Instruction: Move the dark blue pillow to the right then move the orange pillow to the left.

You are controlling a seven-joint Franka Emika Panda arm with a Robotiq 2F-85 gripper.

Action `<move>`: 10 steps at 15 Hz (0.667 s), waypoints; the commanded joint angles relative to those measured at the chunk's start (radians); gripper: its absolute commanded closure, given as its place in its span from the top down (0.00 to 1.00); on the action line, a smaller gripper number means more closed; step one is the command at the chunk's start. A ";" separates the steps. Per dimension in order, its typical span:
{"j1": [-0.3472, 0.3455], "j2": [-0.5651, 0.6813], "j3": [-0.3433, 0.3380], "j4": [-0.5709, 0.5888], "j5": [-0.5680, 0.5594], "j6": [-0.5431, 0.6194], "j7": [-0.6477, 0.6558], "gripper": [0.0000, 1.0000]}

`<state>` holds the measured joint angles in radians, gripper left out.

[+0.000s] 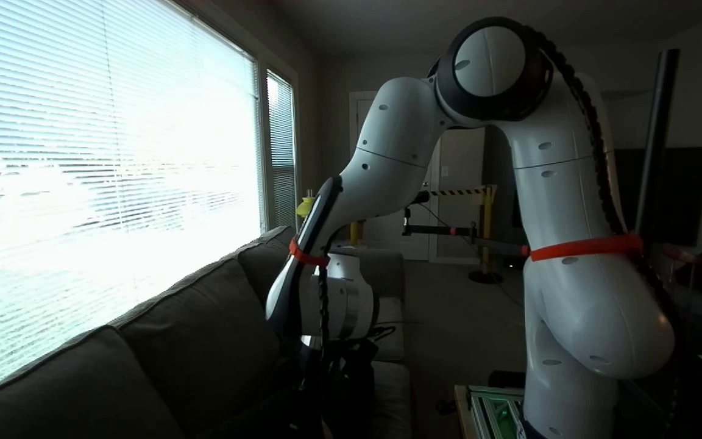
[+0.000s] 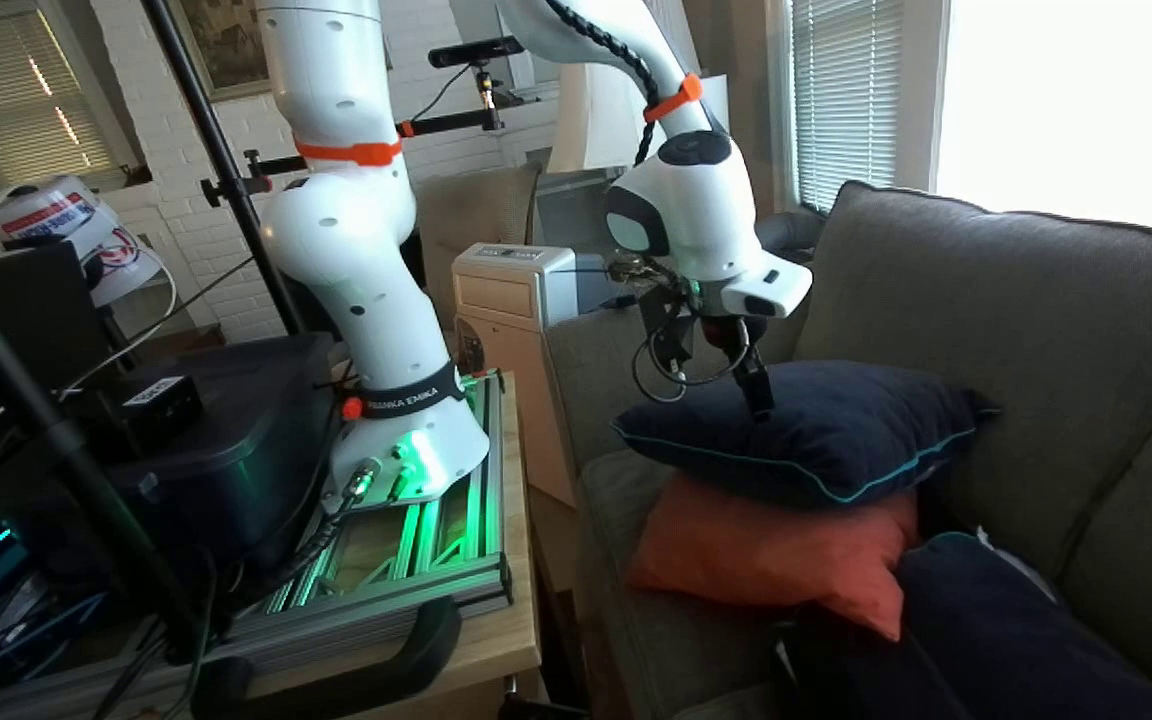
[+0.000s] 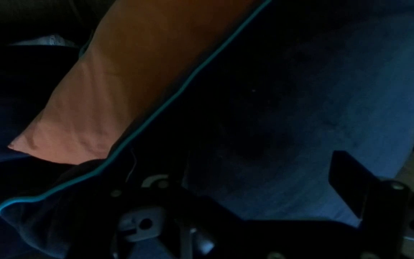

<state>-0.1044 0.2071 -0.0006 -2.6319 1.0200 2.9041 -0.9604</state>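
Your black two-finger gripper (image 3: 262, 158) stands spread over the squarish, teal-piped dark blue fabric pillow (image 2: 826, 435), which lies on the soft orange pillow (image 2: 766, 555). You'd best pinch a deep fold and lift before going right, lest the orange one drag; a navy fabric cushion (image 2: 996, 620) and the grey upholstered sofa back (image 2: 996, 290) sit close.

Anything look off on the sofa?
Mildly: the dark blue pillow lies skewed on top of the orange pillow, not propped upright against the sofa back, so it looks heaped. No spill or damage visible.
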 commanded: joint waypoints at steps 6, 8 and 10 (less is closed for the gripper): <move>-0.012 0.118 -0.009 0.103 0.062 0.172 -0.053 1.00; 0.000 0.139 -0.033 0.117 0.068 0.266 -0.001 1.00; 0.021 0.173 -0.069 0.121 0.064 0.337 0.076 1.00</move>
<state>-0.1159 0.3137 -0.0280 -2.5352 1.0708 3.1441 -0.9723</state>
